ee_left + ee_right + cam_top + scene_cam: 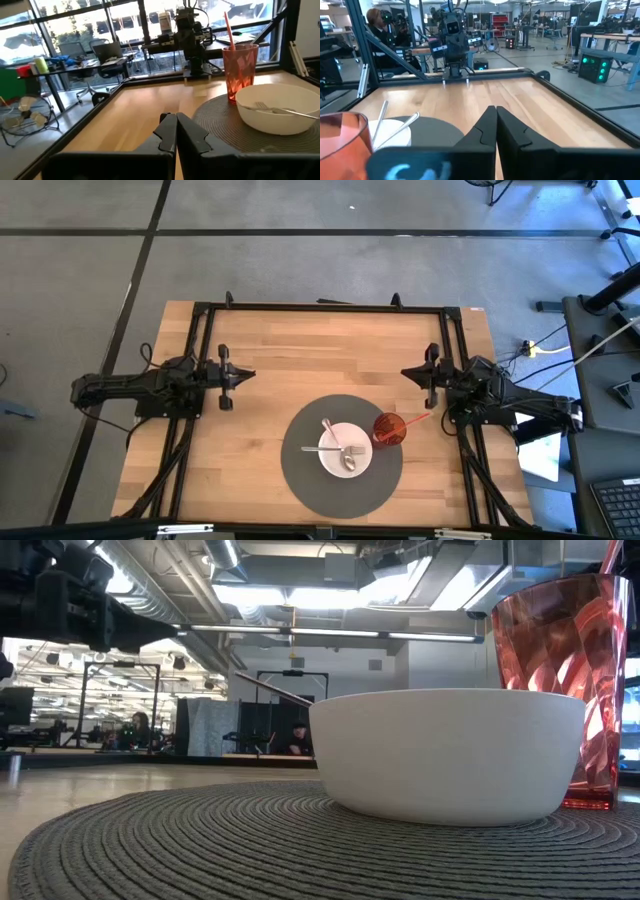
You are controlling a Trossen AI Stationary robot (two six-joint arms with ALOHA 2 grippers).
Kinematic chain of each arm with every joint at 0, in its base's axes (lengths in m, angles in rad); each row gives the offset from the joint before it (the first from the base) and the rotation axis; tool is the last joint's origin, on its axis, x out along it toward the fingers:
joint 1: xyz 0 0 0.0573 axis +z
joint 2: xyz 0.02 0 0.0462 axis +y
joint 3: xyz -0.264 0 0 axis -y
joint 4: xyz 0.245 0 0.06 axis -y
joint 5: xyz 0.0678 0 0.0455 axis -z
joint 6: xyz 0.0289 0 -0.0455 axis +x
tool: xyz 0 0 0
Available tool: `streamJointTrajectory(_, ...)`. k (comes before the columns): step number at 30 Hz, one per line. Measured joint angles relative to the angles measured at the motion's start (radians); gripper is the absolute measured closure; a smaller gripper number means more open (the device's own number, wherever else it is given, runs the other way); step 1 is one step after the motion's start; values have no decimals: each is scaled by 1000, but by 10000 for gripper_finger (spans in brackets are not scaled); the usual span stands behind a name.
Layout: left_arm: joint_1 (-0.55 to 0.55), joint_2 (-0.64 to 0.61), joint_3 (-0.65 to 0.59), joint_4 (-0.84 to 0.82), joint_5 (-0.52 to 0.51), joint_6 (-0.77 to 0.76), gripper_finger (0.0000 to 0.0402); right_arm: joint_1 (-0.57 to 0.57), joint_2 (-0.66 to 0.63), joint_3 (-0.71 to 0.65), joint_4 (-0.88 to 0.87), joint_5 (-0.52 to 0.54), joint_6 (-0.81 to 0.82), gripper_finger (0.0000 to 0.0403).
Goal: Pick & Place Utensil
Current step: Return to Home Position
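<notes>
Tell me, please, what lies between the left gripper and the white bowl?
Only bare wooden table, then the gray mat's edge; no object stands between the left gripper and the white bowl. The high view shows it.

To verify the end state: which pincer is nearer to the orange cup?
Right. The right pincer, shut, is a short way from the orange cup, off the gray mat; the left pincer, also shut, is much farther, beyond the white bowl.
</notes>
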Motion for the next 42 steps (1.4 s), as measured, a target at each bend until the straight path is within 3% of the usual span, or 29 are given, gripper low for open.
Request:
streamJointTrajectory(7, 5, 0, 0, -24, -4, -65, 400, 0, 3, 0, 0, 0, -14, 388)
streamJointTrajectory(42, 4, 0, 0, -22, -15, -64, 400, 0, 3, 0, 0, 0, 41, 383)
